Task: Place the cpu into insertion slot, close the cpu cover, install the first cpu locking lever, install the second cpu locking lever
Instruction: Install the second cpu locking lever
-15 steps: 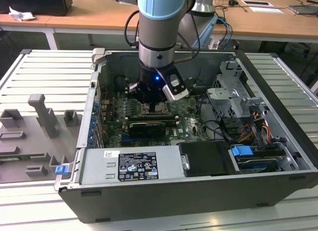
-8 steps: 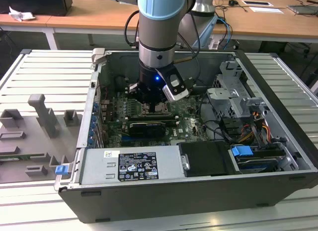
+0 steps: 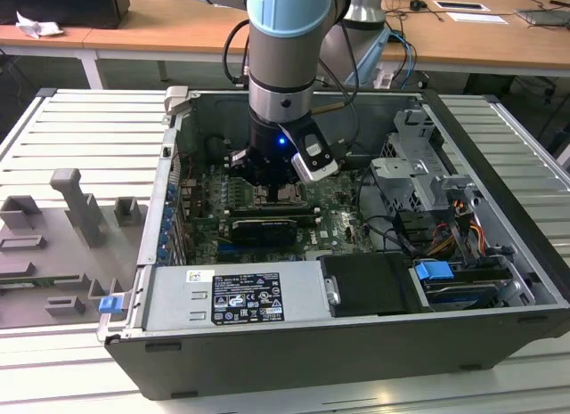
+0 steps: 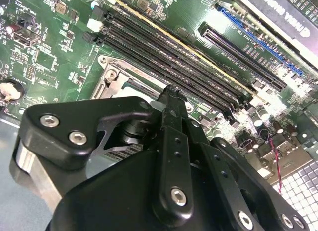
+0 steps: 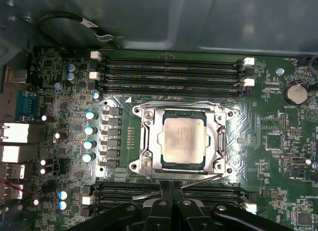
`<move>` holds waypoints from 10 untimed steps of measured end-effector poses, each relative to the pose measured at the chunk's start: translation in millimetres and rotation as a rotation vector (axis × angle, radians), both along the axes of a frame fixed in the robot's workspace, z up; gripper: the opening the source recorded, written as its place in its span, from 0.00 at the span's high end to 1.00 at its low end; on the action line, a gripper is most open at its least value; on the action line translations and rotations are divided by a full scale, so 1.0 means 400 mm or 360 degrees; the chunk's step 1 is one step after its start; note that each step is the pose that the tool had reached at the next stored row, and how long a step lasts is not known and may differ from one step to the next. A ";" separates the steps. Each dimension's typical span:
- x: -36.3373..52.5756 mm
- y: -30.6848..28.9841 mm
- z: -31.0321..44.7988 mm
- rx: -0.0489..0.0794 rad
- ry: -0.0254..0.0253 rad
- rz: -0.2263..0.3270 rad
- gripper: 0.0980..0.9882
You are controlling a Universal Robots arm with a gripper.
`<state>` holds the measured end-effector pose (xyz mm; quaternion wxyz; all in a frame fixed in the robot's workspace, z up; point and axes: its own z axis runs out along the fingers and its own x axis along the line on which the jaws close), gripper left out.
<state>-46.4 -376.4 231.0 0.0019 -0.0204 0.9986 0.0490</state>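
black gripper linkage (image 4: 171,156) looms closest in the second wrist view, its fingers drawn together into one narrow dark tip with no gap visible between them and nothing pinched there. that tip hangs just above the near edge of the insertion slot (image 5: 181,141), though whether it touches the metal i cannot tell.

largest around the tool is the open computer case (image 3: 499,245), lying on a slatted metal table (image 3: 80,138), with the arm (image 3: 285,67) reaching straight down into it in the exterior view. beneath the tool spreads the green motherboard (image 5: 278,141). long black memory slots (image 5: 169,72) run on the far side of the socket from the tool, and a second bank (image 5: 124,191) lies on the near side, partly under the linkage.

directly ahead of the tip, the cpu cover (image 5: 144,141) lies flat over the socket as a silver frame. through its window sits the cpu (image 5: 181,140), pale silvery-tan, seated square in the slot. a thin wire lever (image 5: 191,103) runs along the socket edge farthest from the tool; another (image 5: 198,179) lies along the near edge, close by the fingertips.
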 end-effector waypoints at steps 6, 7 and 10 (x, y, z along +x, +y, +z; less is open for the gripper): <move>0.000 0.000 0.000 0.0000 0.00000 0.0000 0.99; 0.000 0.000 0.000 0.0000 0.00000 0.0000 0.99; 0.000 0.000 -0.001 0.0000 0.00000 0.0000 0.99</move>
